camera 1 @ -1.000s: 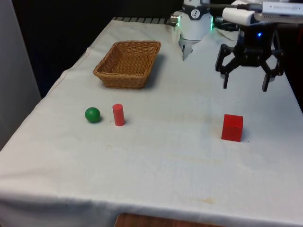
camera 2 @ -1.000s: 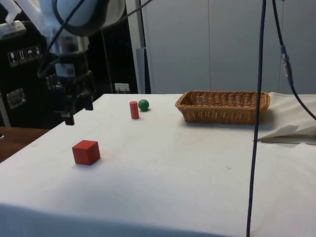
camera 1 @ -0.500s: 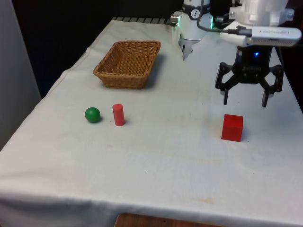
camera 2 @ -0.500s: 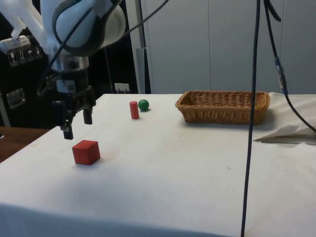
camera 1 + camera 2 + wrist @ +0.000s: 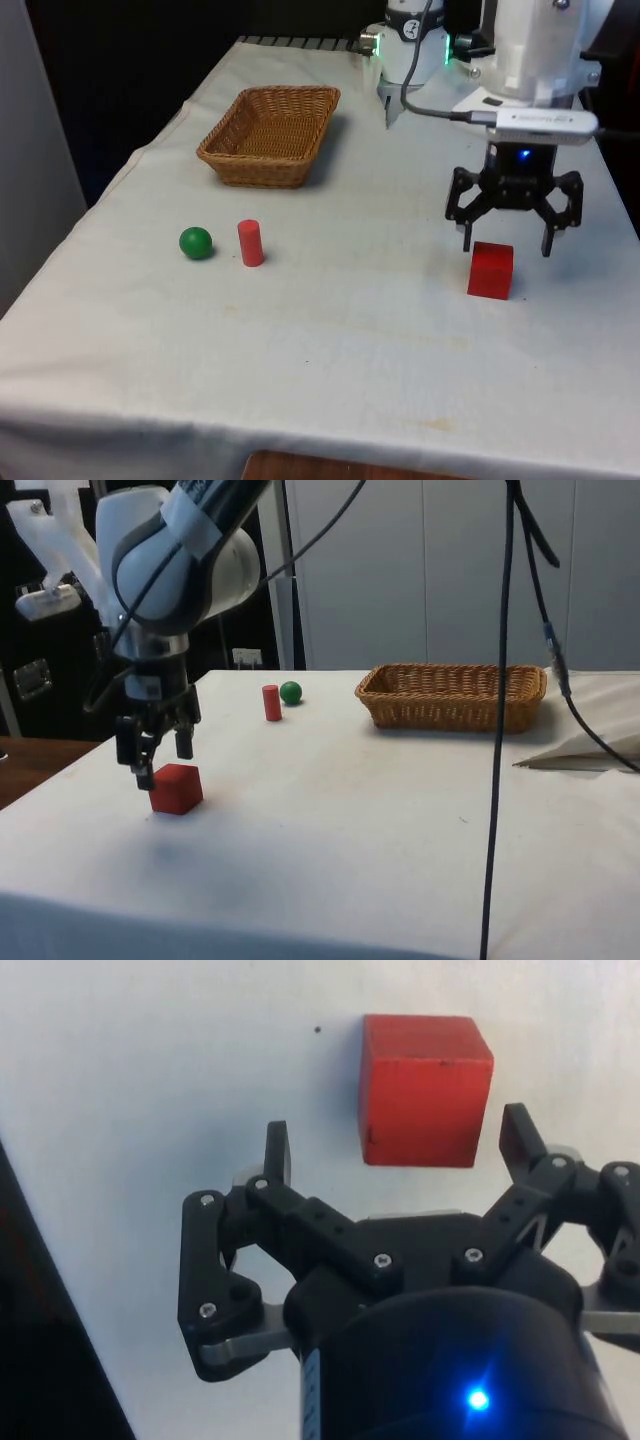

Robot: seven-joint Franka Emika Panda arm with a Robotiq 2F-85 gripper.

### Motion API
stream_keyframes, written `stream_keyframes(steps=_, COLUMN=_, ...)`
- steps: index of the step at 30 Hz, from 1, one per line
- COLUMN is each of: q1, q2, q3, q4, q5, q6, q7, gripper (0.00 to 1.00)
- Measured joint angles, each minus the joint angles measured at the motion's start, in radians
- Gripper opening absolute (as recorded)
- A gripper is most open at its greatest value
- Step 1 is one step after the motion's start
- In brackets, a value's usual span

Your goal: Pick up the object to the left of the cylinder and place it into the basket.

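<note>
A green ball [image 5: 196, 242] lies on the cloth at the front view's left of an upright red cylinder [image 5: 250, 243]; both also appear in the side view, ball [image 5: 291, 692] and cylinder [image 5: 271, 702]. The wicker basket [image 5: 268, 135] stands behind them, towards the robot. My gripper [image 5: 506, 244] hangs open on the front view's right, far from the ball, low over a red cube [image 5: 491, 270]. In the wrist view the cube [image 5: 425, 1089] sits just ahead of the spread fingertips [image 5: 277, 1152], nothing between them. In the side view the gripper [image 5: 163, 761] hovers at the cube [image 5: 176, 788].
A folded fold of white cloth [image 5: 590, 748] lies past the basket [image 5: 452, 696] in the side view. The table's edge [image 5: 620, 190] runs close by on the front view's right of the gripper.
The gripper has come down and forward towards the red cube, still open. Ball, cylinder, basket and cube have not moved.
</note>
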Motion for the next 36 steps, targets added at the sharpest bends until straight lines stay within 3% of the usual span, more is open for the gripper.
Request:
stream_keyframes(steps=8, q1=-0.006, q2=0.045, q3=0.001, q4=0.011, q5=0.049, q6=0.036, q7=-0.034, gripper=1.00)
stream_keyframes(steps=16, q1=-0.007, q2=0.050, q3=0.001, q4=0.015, q5=0.051, q6=0.038, q7=-0.035, gripper=0.97)
stream_keyframes(steps=19, q1=-0.007, q2=0.050, q3=0.001, q4=0.015, q5=0.051, q6=0.038, q7=-0.035, gripper=0.69)
stream_keyframes(steps=20, q1=-0.007, q2=0.050, q3=0.001, q4=0.015, q5=0.051, q6=0.038, q7=-0.035, gripper=0.69)
stream_keyframes(steps=21, q1=-0.007, q2=0.050, q3=0.000, q4=0.015, q5=0.051, q6=0.038, q7=-0.035, gripper=0.57)
stream_keyframes(steps=22, q1=-0.007, q2=0.050, q3=0.000, q4=0.015, q5=0.051, q6=0.038, q7=-0.035, gripper=0.28)
stream_keyframes(steps=25, q1=-0.007, q2=0.050, q3=0.000, q4=0.015, q5=0.051, q6=0.038, q7=-0.035, gripper=0.00)
stream_keyframes(steps=36, q1=-0.007, q2=0.050, q3=0.000, q4=0.015, q5=0.051, q6=0.037, q7=-0.035, gripper=0.00)
